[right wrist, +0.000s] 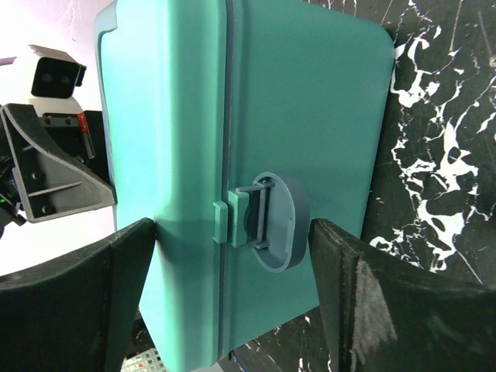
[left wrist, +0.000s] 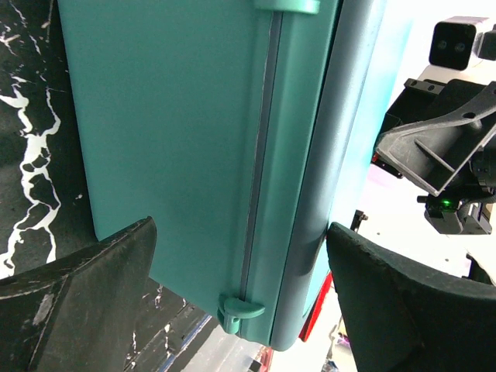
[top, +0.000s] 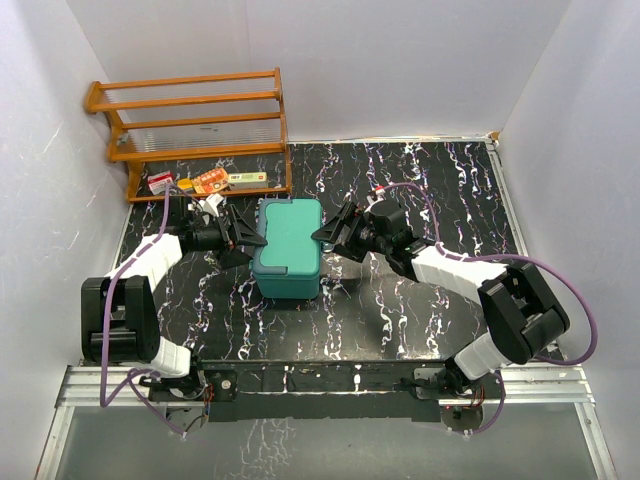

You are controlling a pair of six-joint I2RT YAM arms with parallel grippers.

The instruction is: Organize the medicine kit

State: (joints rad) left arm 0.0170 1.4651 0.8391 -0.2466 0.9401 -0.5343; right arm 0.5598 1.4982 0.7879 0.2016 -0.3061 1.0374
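The closed teal-green plastic medicine kit [top: 288, 245] lies just arm-side of the orange wooden slatted rack [top: 190, 120], its long axis pointing away from that rack. The left gripper [top: 250, 240] and right gripper [top: 328, 237] flank its long sides, equally near. Each has its jaws spread wide astride a side wall, not visibly squeezing.

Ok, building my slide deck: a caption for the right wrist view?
Open right end effector facing the latch side of the closed teal medicine kit.
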